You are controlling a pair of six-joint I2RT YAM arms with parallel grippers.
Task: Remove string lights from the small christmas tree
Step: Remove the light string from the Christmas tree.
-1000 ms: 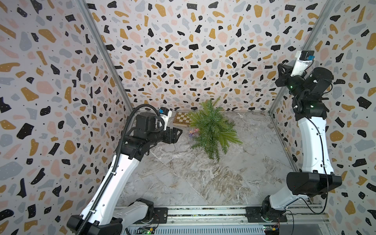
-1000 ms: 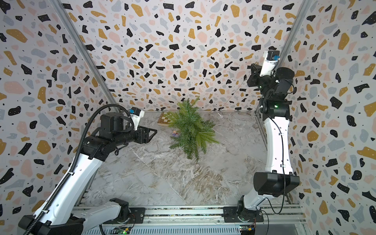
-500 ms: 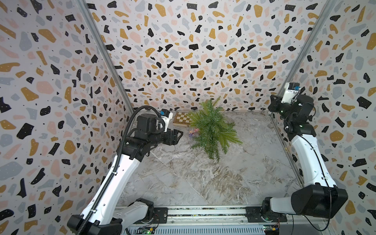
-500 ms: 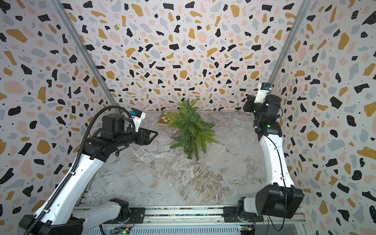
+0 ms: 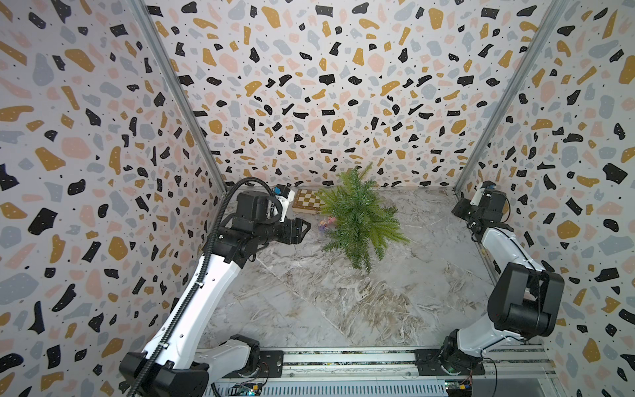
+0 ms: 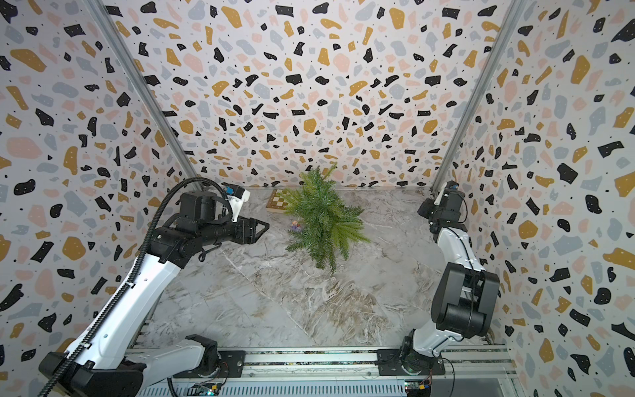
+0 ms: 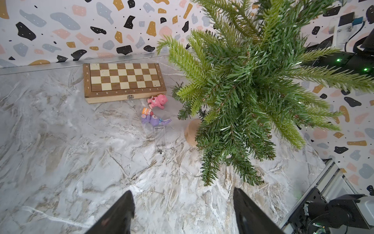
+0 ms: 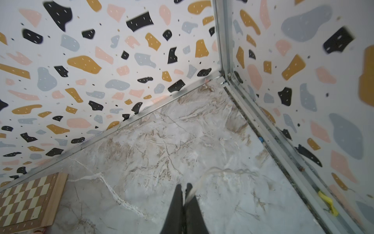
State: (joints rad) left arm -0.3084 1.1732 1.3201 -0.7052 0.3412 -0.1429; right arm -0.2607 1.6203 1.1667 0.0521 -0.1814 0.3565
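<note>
**Right gripper** point(image 8: 183, 195): jaws are closed tight. A pale, blurred strand, evidently the string lights point(image 8: 220, 171), is pinched between the tips and loops out over the marble tabletop point(image 8: 162, 141). In both top views the gripper point(image 5: 460, 210) point(image 6: 425, 209) sits low in the far corner on the robot's right, well apart from the tree. A yellow scrap point(image 8: 327, 202) lies in the wall channel near it.

**Left gripper** point(image 5: 303, 228): jaws stand wide apart and hold nothing. Its dark fingers point(image 7: 119, 212) hang over bare marble. It points toward the small christmas tree point(image 5: 360, 220) and is near it but not touching.

**Obstructions between the left gripper and the tree:**
- A clear battery case point(image 7: 159, 139) lies flat just beside the tree's tan base point(image 7: 191, 131).
- A thin wire runs from the case across the marble and passes under the lowest branches.
- A purple bear figure point(image 7: 153, 120) lies just beyond the case.
- A pink bear figure point(image 7: 157, 101) lies just beside the front edge of the chessboard point(image 7: 123, 81).

**Tree:** it stands upright near the back wall, next to the chessboard. In the top views its branches overlap the board's near corner. In the left wrist view a few tiny pale bulbs show among the needles, so part of the lights is still on the tree. In the top views the strand is too fine to trace.
</note>
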